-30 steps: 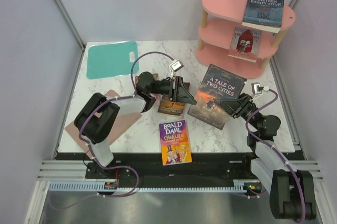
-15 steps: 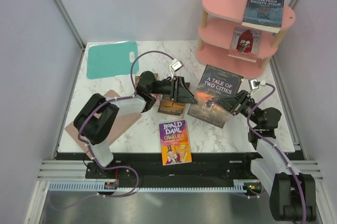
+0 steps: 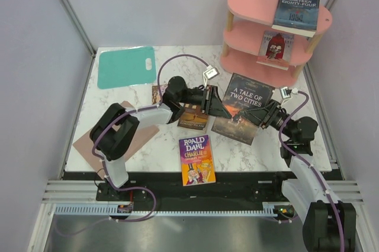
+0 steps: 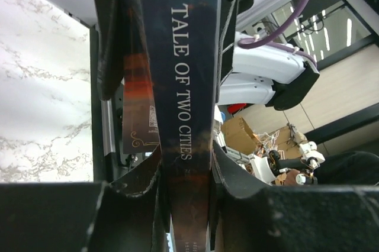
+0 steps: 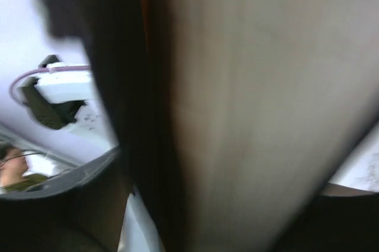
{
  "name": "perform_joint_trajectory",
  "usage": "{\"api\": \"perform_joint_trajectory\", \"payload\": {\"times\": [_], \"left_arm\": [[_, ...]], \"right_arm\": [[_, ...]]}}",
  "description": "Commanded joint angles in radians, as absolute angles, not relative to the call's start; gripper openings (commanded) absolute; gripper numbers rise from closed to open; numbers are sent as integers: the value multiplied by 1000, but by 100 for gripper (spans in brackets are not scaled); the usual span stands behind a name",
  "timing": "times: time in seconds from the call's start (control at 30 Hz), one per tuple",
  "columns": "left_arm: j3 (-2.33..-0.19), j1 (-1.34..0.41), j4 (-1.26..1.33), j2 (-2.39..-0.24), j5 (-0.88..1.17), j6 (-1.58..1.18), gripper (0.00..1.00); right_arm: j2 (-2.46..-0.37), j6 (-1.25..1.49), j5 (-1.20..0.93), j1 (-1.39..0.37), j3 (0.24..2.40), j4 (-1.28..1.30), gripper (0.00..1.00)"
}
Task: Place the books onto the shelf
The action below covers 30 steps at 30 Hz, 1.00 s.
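The left fingers (image 3: 218, 105) are pinching the spine of the Tale (image 3: 244, 99). In the left wrist view the spine is running between them, its white capitals reading "A TALE OF TWO CITIES". The right fingers (image 3: 262, 115) are straddling the opposite edge of the same book. The right wrist view is blurred, so whether they are pressing on it cannot be told.

The Tale, a thin paperback with a dark cover fading to orange-brown at the foot, is sitting tilted between the two arms. It is over the right half of the desk (image 3: 260, 154), near the foot of the shelf (image 3: 249, 0).

The shelf, pink with three oval boards on light wooden posts, is carrying two books. A blue-grey book (image 3: 296, 10) titled "NINETEEN EIGHTY-FOUR" is on the top board, and a pale book (image 3: 276, 46) with a red figure is on the middle board.

The Dahl book (image 3: 197, 159), orange and purple and lettered "ROALD DAHL" and "CHARLIE", is lying flat near the desk's front edge. A brown book (image 3: 193, 120) is lying partly beneath the left arm.
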<state>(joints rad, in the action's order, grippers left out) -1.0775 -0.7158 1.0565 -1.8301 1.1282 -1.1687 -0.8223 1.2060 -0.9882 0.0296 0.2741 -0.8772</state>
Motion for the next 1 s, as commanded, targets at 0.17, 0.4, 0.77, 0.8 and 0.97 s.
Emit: {"api": "perform_joint_trajectory", "payload": {"times": [0.17,0.4,0.77,0.8,0.97], "left_arm": [[-1218,-719,591,-1572,1071,-814,2],[-1241,-693,833,-1604,1167,-1021,2],[-1267,-686,1433,-1810,1201,-1505,2],[-1269,-684,1421,-1815,1206,-1500,2],[-1247,-664,1163,-1755,1190,-1274,2]], "right_arm": [[-646,896,-868,23,335,-426,96],[-595,1035,-882,25,256,-652,98],[-733,1336,-922,25,183,-1175,98],[-736,1344,-928,25,186,-1192,98],[-729,1364,-946,23,190,-1207,98]]}}
